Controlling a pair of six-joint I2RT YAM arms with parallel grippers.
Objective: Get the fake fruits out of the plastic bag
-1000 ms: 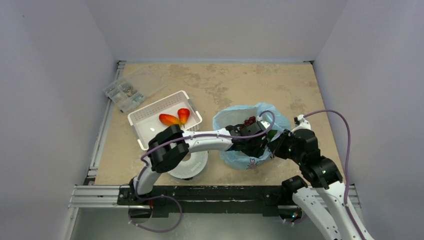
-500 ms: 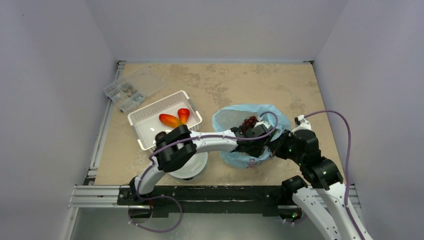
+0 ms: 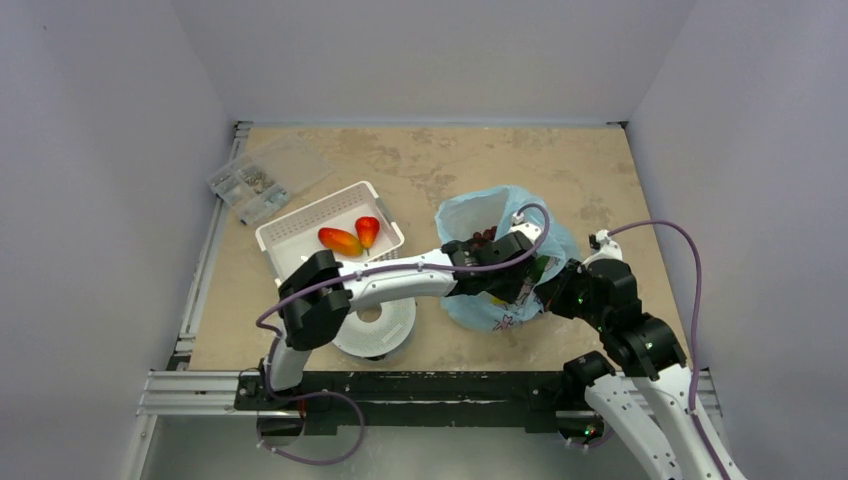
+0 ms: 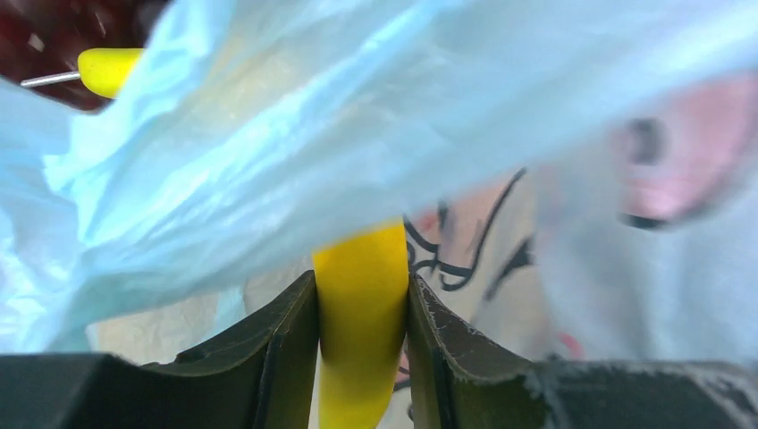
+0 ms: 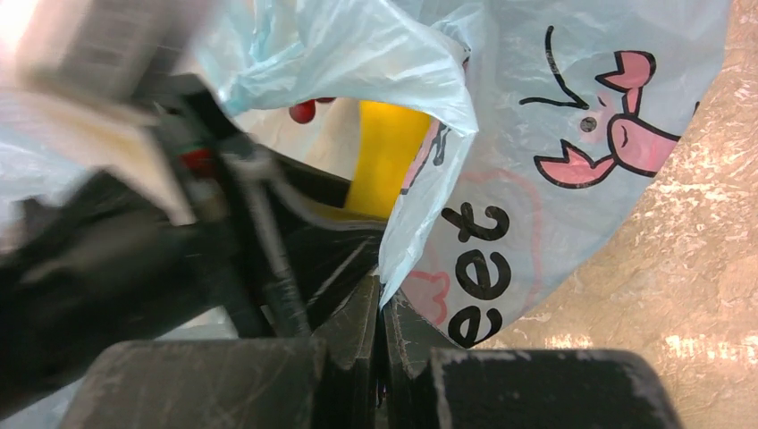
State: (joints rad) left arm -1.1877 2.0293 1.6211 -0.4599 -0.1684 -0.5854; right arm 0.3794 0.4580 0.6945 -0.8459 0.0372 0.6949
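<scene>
1. A thin blue bag (image 3: 470,215) sits on the right half of the tan surface (image 3: 450,165). It has a pink drawing and black letters on it.
2. The left arm reaches across, and its claw (image 4: 362,286) is down inside the bag.
3. That claw is squeezing a yellow fruit (image 4: 362,357). Both fingers press on its sides. The blue plastic hangs over the top of the fruit.
4. Dark grapes (image 3: 483,237) lie in the bag's open mouth, just behind the left claw.
5. The right claw (image 5: 380,308) is closed tight. It pinches the edge of the bag on the side near the arms.
6. A white basket (image 3: 300,232) sits to the left of the bag, not touching it.
7. In the basket lie a mango (image 3: 338,240) and a red fruit (image 3: 368,230), side by side.
8. A round white disc (image 3: 385,330) lies in front of the basket, partly under the left arm.
9. A small clear box (image 3: 265,178) sits at the far left edge.
</scene>
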